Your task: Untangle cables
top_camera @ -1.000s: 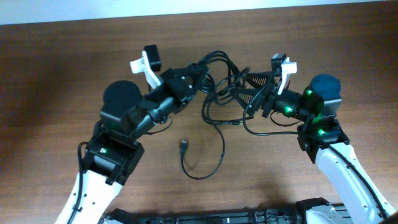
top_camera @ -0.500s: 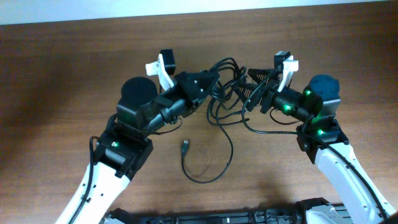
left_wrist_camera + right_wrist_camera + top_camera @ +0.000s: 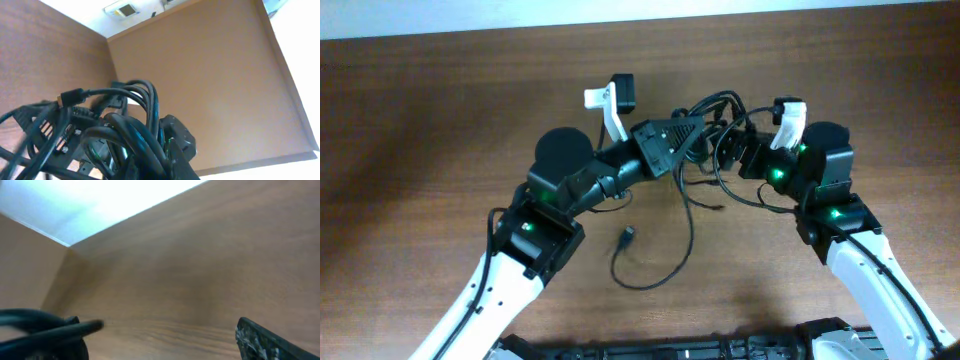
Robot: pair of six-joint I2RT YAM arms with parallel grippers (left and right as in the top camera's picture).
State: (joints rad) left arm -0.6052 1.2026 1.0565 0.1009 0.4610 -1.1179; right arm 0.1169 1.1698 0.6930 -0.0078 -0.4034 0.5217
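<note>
The cables (image 3: 712,108) hang bunched between both arms above the table (image 3: 440,100), one tail trailing to a plug (image 3: 627,236). Left jaws seem clamped on the bundle; right jaws gape, empty. Light, limp, snaggy — take one outer loop, not the knot.

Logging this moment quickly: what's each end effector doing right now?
Left end effector: looks closed on the black cables.
Right end effector: open, fingers spread, nothing clamped between them.
</note>
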